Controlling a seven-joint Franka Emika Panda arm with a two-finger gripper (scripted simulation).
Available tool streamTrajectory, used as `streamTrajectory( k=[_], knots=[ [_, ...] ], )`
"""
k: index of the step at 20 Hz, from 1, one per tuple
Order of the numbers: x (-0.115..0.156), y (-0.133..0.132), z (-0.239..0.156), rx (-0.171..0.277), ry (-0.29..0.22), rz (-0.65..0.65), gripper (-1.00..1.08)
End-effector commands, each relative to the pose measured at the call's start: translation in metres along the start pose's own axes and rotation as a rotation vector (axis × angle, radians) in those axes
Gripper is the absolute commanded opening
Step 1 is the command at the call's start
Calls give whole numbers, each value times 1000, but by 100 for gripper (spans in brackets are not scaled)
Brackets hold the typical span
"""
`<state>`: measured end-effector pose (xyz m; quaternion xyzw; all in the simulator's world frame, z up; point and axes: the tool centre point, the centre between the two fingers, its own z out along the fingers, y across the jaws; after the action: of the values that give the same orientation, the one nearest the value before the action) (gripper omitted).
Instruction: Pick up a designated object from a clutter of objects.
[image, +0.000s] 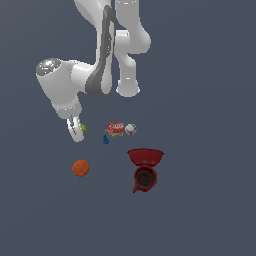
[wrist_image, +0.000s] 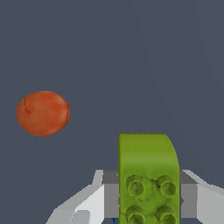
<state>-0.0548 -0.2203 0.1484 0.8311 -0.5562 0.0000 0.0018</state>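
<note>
Lime-green: the studded brick (wrist_image: 148, 175) sat right between the pincer (wrist_image: 148, 199) fingers in the wrist view, studs facing the camera, grey pads pressed to both its sides.
Pincer: it looked closed on the brick, and the fingertips themselves showed in the picture, one on each side.
Exterior check: the pincer (image: 76, 131) hung low over the worktop (image: 210, 220), with only a speck of green, the brick (image: 84, 128), peeking out beside a finger.
Lifted or not: I could not tell whether the brick had left the worktop.
Step in hand: by my reading, the grasp was made and the lift was what counted.
How to do it well: rise straight up and slowly, keep the squeeze steady, no twist at the wrist; the brick was small and smooth-sided, so a jerk could have popped it loose.
Neighbours: the orange ball (image: 80, 168) lay well apart and showed in the wrist view too (wrist_image: 43, 113); the blue piece (image: 106, 140), red box (image: 115, 129) and grey-white ball (image: 130, 129) sat to the exterior view's right of the pincer, near but not touching.
Farther off: the bowl (image: 145, 156) and mug (image: 144, 179) stood clear of any upward path.
Risk: mostly slip, hardly collision.
</note>
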Motion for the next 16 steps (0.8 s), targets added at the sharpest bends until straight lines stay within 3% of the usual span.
streamTrajectory(
  k=[1, 16],
  knots=[
    [3, -10, -24, -1, 1, 1, -100],
    [22, -75, -157, 0, 0, 0, -100]
  ],
)
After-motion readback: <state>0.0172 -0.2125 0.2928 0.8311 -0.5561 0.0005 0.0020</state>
